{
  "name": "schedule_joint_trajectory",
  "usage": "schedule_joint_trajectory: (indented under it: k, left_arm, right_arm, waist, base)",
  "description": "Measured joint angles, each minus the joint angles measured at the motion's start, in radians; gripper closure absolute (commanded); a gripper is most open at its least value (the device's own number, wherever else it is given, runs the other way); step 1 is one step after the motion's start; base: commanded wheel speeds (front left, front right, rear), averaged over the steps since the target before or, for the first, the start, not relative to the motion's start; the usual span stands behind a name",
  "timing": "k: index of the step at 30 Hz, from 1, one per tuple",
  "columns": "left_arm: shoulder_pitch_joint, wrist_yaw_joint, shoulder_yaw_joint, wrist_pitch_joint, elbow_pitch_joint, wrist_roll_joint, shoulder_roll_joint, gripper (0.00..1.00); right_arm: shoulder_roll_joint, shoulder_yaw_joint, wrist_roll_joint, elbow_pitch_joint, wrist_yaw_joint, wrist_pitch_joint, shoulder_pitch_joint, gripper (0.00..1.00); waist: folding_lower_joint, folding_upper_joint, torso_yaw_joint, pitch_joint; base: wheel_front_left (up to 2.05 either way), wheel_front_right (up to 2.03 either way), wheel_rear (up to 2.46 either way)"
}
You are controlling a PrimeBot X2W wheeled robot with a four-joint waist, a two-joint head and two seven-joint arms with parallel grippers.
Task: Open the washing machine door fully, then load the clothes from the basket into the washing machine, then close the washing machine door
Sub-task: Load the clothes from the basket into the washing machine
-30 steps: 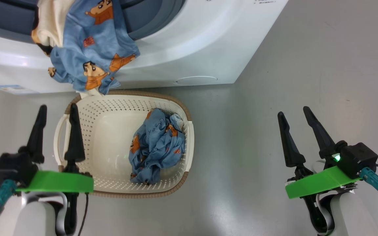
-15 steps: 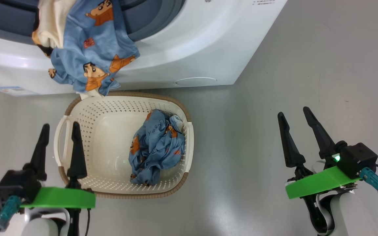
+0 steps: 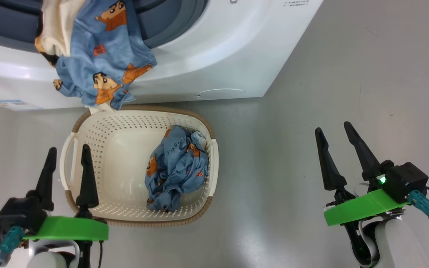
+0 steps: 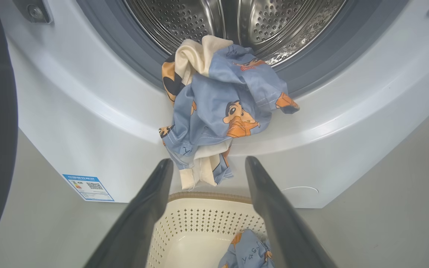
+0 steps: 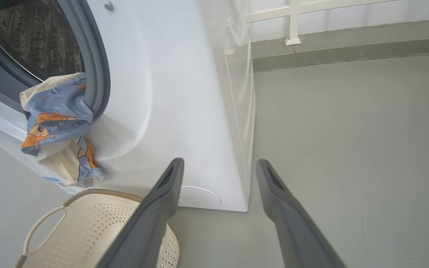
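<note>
Plainly, these were soft, light pieces of cloth that would sag and trail if pinched at an edge, so I judged a grab into the thick of a fold to be the safer hold. One crumpled bundle of the clothes (image 3: pixel 177 167) lay in the basket (image 3: pixel 125 126), against its right wall, and the rest of the basket's floor was bare. A draped piece (image 3: pixel 102 56) hung over the lip of the washing machine (image 3: pixel 218 56), partly inside the steel drum (image 4: pixel 237 18) and lying across the rubber ring (image 4: pixel 304 70). Its tail dangled down to the basket's brown rim, and it looked liable to slide out. The left gripper (image 3: pixel 69 147) hovered by the basket's left handle, fingers spread wide and holding nothing. The right gripper (image 3: pixel 333 126) stood well apart over the floor, equally wide and empty.
</note>
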Motion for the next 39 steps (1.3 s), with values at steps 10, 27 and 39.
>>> schedule_joint_trajectory:
  k: [10,27,39]
  left_arm:
    - [0.000,0.000,-0.003,0.000,0.002,-0.001,0.000,0.00]
    - [-0.185,-0.026,0.004,0.000,0.108,-0.020,-0.001,0.00]
    - [-0.358,-0.073,0.014,0.000,0.285,-0.026,-0.007,0.00]
  right_arm:
    - [0.000,0.000,0.000,0.000,0.000,0.000,0.000,0.00]
    - [0.000,0.010,0.000,0.001,0.000,0.000,-0.001,0.00]
    - [0.000,0.011,0.000,0.005,0.000,0.000,-0.004,0.00]
  waist:
    - [0.0000,0.0000,0.001,0.003]
    - [0.0000,0.0000,-0.010,0.022]
    - [-0.0001,0.0000,-0.028,0.059]
  base:
    - [0.00,0.00,0.00]
    - [0.00,0.00,0.00]
    - [0.00,0.00,0.00]
